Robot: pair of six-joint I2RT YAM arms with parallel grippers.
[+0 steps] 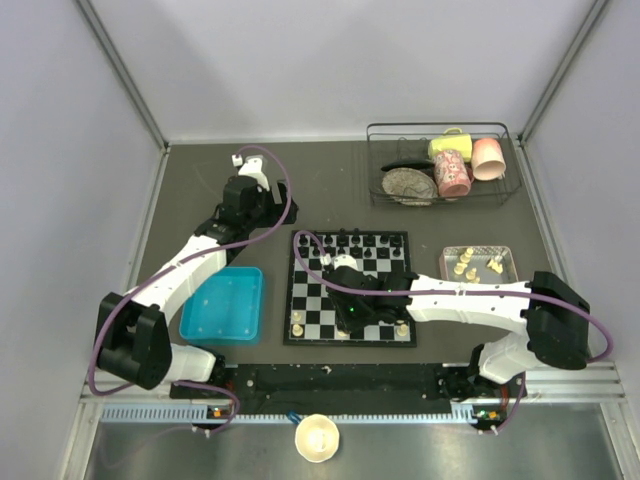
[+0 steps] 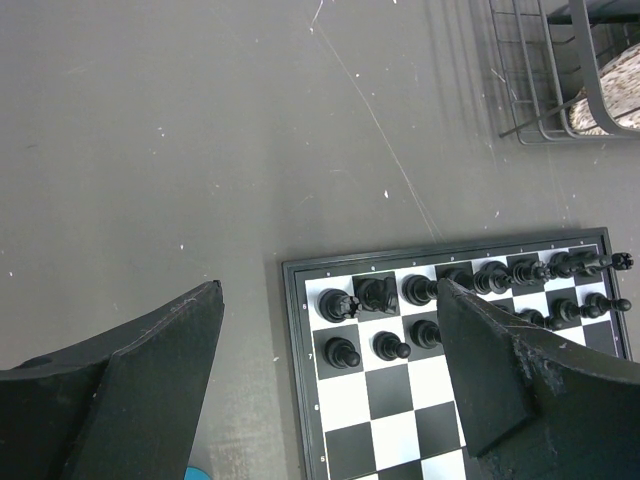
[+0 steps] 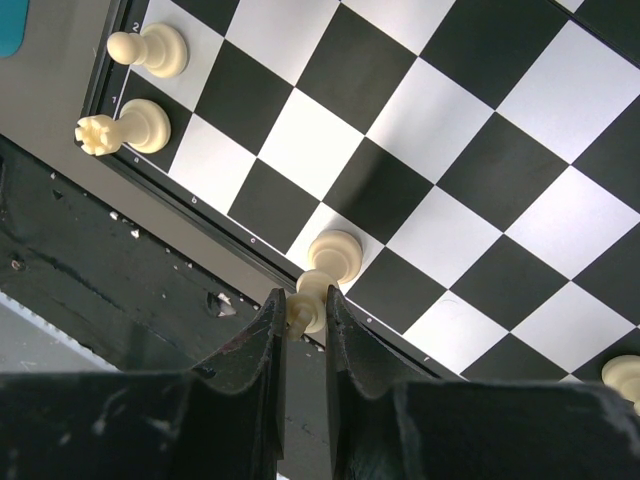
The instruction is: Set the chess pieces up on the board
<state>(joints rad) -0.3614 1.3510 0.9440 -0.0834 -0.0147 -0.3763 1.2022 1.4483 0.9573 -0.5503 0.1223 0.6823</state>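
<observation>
R jaws are closed on the top of one cream piece point(image 3: 335, 255); its base sits at a front-row white sq of the board point(image 3: 320, 140), by the near border. Can't tell if the base touches. Two more cream pieces point(image 3: 148, 48) stand in the board's front L corner, w/ others in the pinkish tray point(image 1: 478, 250) to the R. L jaws are wide open, holding nothing, above the grey surface point(image 2: 200, 150) just off the board's far L corner, near the black pieces point(image 2: 345, 295).
</observation>
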